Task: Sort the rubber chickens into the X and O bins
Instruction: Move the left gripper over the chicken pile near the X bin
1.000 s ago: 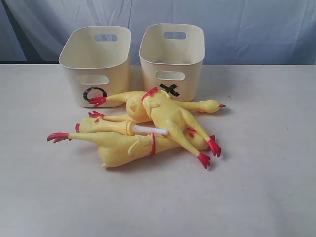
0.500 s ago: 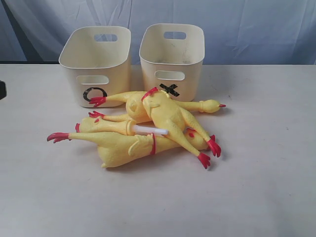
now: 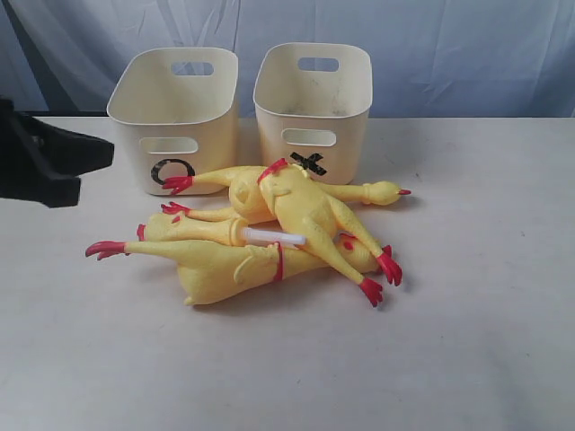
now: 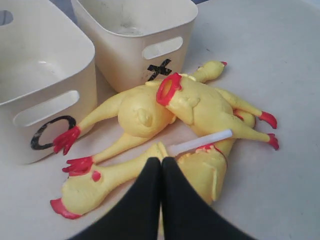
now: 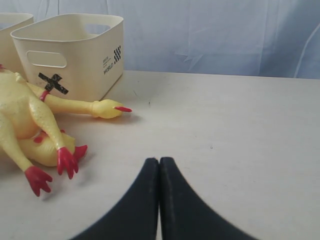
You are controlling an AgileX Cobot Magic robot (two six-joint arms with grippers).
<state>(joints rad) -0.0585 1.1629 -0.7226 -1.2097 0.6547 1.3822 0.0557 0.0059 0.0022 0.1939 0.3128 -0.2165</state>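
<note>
The left gripper (image 3: 94, 157) is hovering at the left edge of the scene, seemingly raised off the table (image 3: 467, 341). Its black fingers are pressing together with nothing between them, and it is looking down over the pile, probably lining up a first pick. The O bin (image 3: 193, 166) is standing upright just behind the heap, open side up and apparently empty, so a chicken can be dropped in from above.

The rubber chickens (image 3: 269, 238) are lying in a crossed heap on the table directly in front of both bins, none of them sorted yet. One bird's red feet are resting right in front of the O mark. They are showing as long, soft and bright yellow, with red feet, red combs and a red band at the neck. The top chicken (image 3: 310, 215) is draping across the others, and a white tube (image 3: 269, 236) is sticking out beside it.

The X bin (image 3: 355, 148) is standing close beside the O bin but apart from it, its X showing just behind the top chicken's neck band. The right gripper (image 5: 159, 162) is likewise pinched shut and empty — it is hovering well above the table, to the right of the pile.
</note>
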